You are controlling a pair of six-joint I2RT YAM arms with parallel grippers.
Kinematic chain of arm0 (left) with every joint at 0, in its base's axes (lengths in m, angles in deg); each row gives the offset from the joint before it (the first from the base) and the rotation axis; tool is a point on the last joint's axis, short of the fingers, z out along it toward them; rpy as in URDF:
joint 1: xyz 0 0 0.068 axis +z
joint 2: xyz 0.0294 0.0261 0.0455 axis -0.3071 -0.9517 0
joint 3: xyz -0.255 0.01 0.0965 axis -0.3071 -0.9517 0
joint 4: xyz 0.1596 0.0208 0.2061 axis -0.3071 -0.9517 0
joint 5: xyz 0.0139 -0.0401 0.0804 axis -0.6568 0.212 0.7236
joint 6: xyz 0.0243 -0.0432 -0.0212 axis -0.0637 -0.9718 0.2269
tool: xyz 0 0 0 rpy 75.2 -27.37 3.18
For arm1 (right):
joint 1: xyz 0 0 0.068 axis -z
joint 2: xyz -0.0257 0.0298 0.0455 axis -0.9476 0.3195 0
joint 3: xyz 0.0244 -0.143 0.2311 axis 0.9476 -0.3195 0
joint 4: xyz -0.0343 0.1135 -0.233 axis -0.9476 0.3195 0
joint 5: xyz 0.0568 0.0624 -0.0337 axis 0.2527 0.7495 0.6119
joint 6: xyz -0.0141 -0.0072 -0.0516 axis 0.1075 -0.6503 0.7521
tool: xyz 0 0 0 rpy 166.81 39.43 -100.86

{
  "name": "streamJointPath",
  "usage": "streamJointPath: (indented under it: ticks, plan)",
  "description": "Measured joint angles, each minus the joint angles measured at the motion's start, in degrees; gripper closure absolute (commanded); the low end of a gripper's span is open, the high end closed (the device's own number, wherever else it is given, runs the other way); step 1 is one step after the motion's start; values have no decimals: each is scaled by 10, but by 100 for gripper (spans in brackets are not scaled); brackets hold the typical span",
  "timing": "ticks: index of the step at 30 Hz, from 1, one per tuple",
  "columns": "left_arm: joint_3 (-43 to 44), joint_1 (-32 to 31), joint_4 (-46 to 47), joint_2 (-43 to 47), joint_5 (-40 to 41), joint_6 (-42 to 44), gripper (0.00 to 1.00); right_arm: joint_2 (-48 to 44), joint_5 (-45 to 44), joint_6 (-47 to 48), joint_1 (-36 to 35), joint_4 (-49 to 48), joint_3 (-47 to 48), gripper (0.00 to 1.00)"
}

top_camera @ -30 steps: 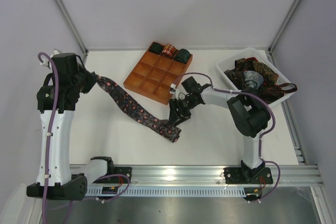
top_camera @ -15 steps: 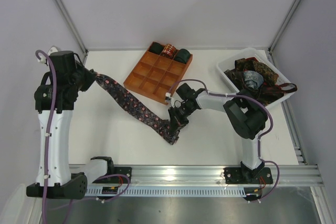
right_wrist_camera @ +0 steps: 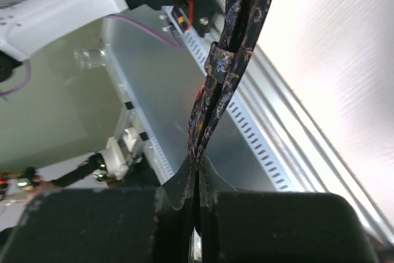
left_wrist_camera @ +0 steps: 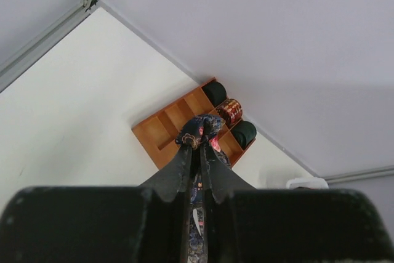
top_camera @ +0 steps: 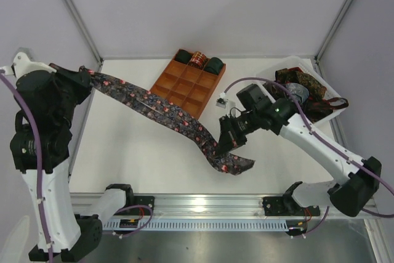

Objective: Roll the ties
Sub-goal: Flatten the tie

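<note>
Raised since earlier, the dark floral fabric tie (top_camera: 167, 115) spans mid-frame. Left gripper (top_camera: 90, 76) and right gripper (top_camera: 223, 146) clamp it; I'd keep it taut.

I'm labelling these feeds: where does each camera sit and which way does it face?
Top external: fixed above and behind the arms, looking down on the table; both arms show, left gripper and right gripper holding the tie.
Left wrist: on the left wrist, looking along its shut fingers toward the tray at the back wall.
Right wrist: on the right wrist, looking along its shut fingers toward the near-edge rail.
Shared: top and left wrist both show the tray; all three show the tie.
</note>
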Motion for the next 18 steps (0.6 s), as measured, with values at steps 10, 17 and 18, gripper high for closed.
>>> streamJointPath:
  ticks: [10, 17, 18]
  plan:
    - [-244, 0, -44, 50, 26, -43, 91, 330, -7, -14, 20, -31, 16, 100]
    - [-376, 1, -51, -18, 75, -52, 90, 451, -66, 63, 78, -3, 74, 90]
    - [-385, 4, -43, -25, 83, -52, 90, 451, -79, 71, 87, 2, 78, 87]
